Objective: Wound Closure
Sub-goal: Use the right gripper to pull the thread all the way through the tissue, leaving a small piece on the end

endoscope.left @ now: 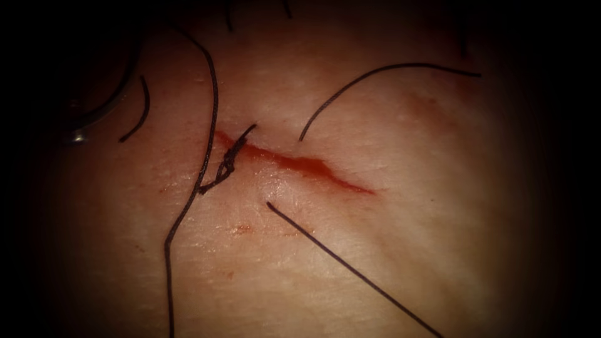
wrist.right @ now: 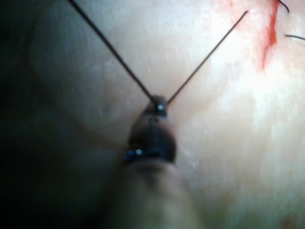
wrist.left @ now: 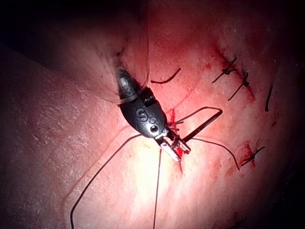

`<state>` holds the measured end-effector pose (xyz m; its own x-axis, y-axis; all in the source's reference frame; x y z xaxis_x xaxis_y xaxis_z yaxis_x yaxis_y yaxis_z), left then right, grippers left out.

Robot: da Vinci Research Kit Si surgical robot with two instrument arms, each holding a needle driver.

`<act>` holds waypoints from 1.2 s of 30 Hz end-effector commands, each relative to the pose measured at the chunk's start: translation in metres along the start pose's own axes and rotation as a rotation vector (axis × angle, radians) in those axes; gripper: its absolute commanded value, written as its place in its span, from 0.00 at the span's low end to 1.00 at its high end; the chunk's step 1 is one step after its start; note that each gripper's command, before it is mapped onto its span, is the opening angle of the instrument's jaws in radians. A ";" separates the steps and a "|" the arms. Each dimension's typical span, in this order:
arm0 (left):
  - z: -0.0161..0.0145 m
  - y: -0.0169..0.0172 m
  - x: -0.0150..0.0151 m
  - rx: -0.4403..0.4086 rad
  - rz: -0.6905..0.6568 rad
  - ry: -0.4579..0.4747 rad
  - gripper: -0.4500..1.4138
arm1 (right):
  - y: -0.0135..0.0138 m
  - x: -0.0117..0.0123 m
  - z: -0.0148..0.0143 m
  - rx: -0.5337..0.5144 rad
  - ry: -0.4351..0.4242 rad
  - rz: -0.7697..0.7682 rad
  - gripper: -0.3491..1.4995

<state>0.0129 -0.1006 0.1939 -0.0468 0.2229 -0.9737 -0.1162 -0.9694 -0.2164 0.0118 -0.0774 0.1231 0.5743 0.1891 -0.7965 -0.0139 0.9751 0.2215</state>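
Your tissue [endoscope.left: 388, 250] carries several cuts, one red along its length, with one knotted stitch [endoscope.left: 228, 164] across its left end. Your right tool [wrist.right: 159, 106] has its jaws closed on the thread [wrist.right: 205, 59]. Your left tool [wrist.left: 175, 148] has its jaws around the curved needle, holding it. The curved needle [endoscope.left: 94, 116] is well left of the cut.

left tool [wrist.left: 174, 149] angled down, fingers holding the curved needle; right tool [wrist.right: 159, 106] fingers closed, gripping thread.

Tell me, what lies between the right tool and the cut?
In the right wrist view, one taut thread, clamped by the right tool, crosses bare tissue towards the cut.
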 end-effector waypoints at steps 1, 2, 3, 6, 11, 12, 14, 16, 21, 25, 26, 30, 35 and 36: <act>0.0005 0.0006 -0.0007 -0.001 -0.002 0.001 0.00 | -0.0006 -0.0004 0.0005 0.011 -0.010 0.011 0.00; 0.0005 0.0006 -0.0007 -0.001 -0.002 0.001 0.00 | -0.0007 -0.0005 0.0002 0.013 -0.012 0.009 0.00; 0.0004 0.0006 -0.0007 -0.001 -0.002 0.001 0.00 | -0.0008 -0.0006 0.0000 0.016 -0.014 0.008 0.00; 0.0004 0.0006 -0.0007 0.001 -0.002 -0.001 0.00 | -0.0013 -0.0014 -0.0021 0.016 -0.031 0.022 0.00; 0.0005 0.0006 -0.0007 0.001 -0.002 -0.001 0.00 | -0.0013 -0.0016 -0.0036 -0.003 -0.046 0.047 0.00; 0.0005 0.0006 -0.0007 0.001 -0.002 -0.001 0.00 | -0.0010 -0.0015 -0.0036 -0.009 -0.053 0.048 0.08; 0.0005 0.0006 -0.0007 0.001 -0.002 -0.001 0.00 | -0.0003 -0.0013 -0.0034 -0.044 -0.054 0.061 0.63; 0.0005 0.0006 -0.0007 0.001 -0.002 -0.001 0.00 | 0.0010 -0.0012 -0.0031 -0.100 -0.069 0.084 0.95; -0.0002 0.0005 -0.0007 0.003 -0.003 -0.005 0.00 | 0.0095 -0.0014 -0.0051 0.012 -0.147 0.006 0.94; -0.0001 0.0005 -0.0008 0.003 -0.003 -0.005 0.00 | 0.0143 0.0003 -0.0047 0.060 -0.130 -0.007 0.89; -0.0001 0.0005 -0.0008 0.004 -0.003 -0.005 0.00 | 0.0153 0.0008 -0.0044 0.059 -0.121 -0.013 0.89; 0.0001 0.0006 -0.0008 0.005 -0.002 -0.006 0.00 | 0.0196 0.0030 -0.0021 0.043 -0.059 0.014 0.89; 0.0002 0.0005 -0.0009 0.006 -0.002 -0.006 0.00 | 0.0244 0.0062 0.0055 -0.011 0.100 0.041 0.87; 0.0003 0.0005 -0.0009 0.006 -0.001 -0.006 0.00 | 0.0250 0.0064 0.0067 -0.025 0.123 0.040 0.85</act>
<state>0.0131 -0.1006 0.1941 -0.0534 0.2231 -0.9733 -0.1238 -0.9687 -0.2153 0.0199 -0.0527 0.1268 0.4544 0.2417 -0.8574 -0.0688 0.9691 0.2367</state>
